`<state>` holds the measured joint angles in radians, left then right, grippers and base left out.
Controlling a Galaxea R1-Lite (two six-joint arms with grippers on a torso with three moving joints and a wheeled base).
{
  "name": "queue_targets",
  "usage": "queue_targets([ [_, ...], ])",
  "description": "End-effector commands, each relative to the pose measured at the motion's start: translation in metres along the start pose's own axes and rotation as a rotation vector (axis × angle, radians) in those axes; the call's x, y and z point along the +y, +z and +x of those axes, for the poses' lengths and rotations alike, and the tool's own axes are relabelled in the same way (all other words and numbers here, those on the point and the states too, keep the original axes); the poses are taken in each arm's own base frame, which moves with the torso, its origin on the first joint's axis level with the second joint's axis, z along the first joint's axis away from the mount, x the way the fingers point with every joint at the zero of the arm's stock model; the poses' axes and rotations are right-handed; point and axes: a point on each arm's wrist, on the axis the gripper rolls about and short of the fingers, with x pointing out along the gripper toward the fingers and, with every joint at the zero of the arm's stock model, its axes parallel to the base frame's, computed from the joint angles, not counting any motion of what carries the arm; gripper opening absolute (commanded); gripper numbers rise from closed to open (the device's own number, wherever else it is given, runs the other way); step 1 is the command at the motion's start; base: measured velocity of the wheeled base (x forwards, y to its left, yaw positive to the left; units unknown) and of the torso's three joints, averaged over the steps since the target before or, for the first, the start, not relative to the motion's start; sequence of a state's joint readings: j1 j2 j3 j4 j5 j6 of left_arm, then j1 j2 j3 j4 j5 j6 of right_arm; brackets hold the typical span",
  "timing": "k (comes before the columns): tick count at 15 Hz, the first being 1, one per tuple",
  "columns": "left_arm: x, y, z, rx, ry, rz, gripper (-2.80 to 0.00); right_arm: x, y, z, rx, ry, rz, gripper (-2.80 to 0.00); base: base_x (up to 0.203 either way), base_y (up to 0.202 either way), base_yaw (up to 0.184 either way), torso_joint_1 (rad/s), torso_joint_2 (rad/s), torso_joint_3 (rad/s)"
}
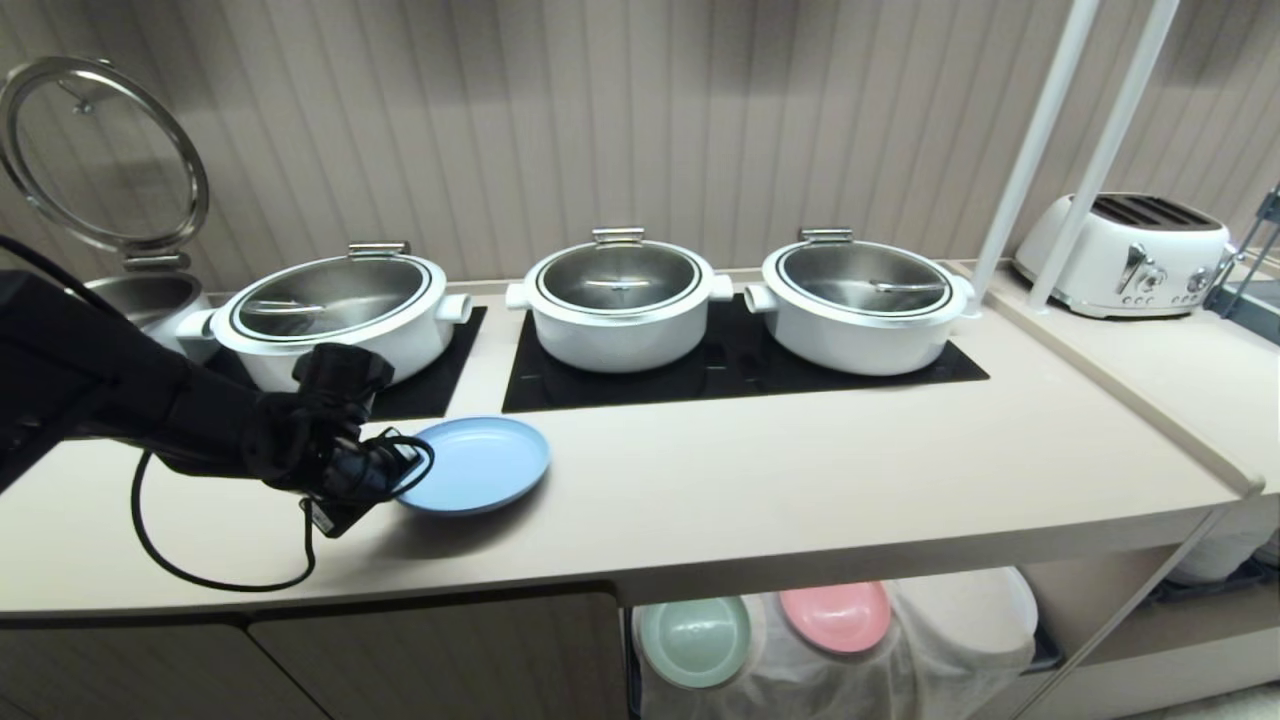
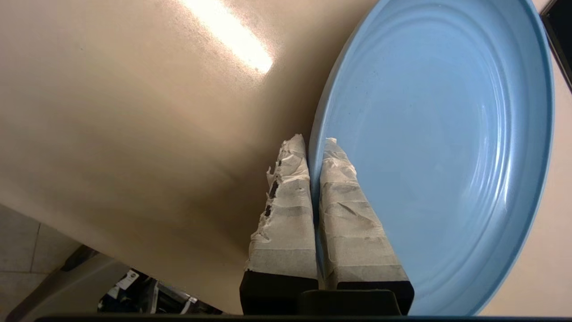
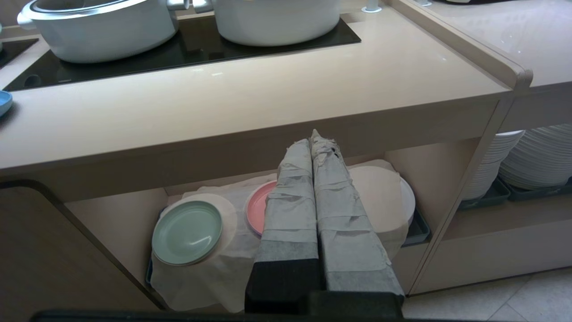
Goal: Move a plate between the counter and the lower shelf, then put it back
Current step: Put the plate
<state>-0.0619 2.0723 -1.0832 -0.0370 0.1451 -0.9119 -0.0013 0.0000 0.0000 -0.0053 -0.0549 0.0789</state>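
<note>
The light blue plate (image 1: 480,462) is over the left part of the beige counter (image 1: 800,470), in front of the cooktop panels. My left gripper (image 1: 400,470) is shut on its near-left rim. In the left wrist view, one taped finger (image 2: 286,201) lies under the rim and the other on the plate's (image 2: 438,143) inner face, with the counter (image 2: 134,112) below. The plate looks slightly tilted, and I cannot tell whether its far edge touches the counter. My right gripper (image 3: 313,138) is held level, shut and empty, higher than the counter top and pointing toward the lower shelf (image 3: 111,214).
Three white lidded pots (image 1: 620,295) stand on the black panels (image 1: 740,370) behind the plate, and a fourth with a raised lid (image 1: 100,150) stands far left. A mint green plate (image 1: 693,640) and a pink plate (image 1: 835,612) lie on the shelf's white cloth. A toaster (image 1: 1125,250) stands on the right.
</note>
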Motion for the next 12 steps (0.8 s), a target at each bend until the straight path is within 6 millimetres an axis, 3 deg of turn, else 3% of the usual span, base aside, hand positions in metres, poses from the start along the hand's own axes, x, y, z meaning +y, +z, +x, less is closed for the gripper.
queue_targets([
  [1,0.0013,-0.0015,0.0042,0.008,0.01,-0.004,-2.8,0.0,0.0001,0.0,-0.001,-0.001,0.001,-2.8,0.0,0.0,0.0,0.0,0.0,0.0],
  [12,0.0016,-0.0037,0.0042,0.026,0.002,-0.002,-2.8,0.0,0.0001,0.0,-0.001,0.001,0.001,-2.8,0.0,0.0,0.0,0.0,0.0,0.0],
])
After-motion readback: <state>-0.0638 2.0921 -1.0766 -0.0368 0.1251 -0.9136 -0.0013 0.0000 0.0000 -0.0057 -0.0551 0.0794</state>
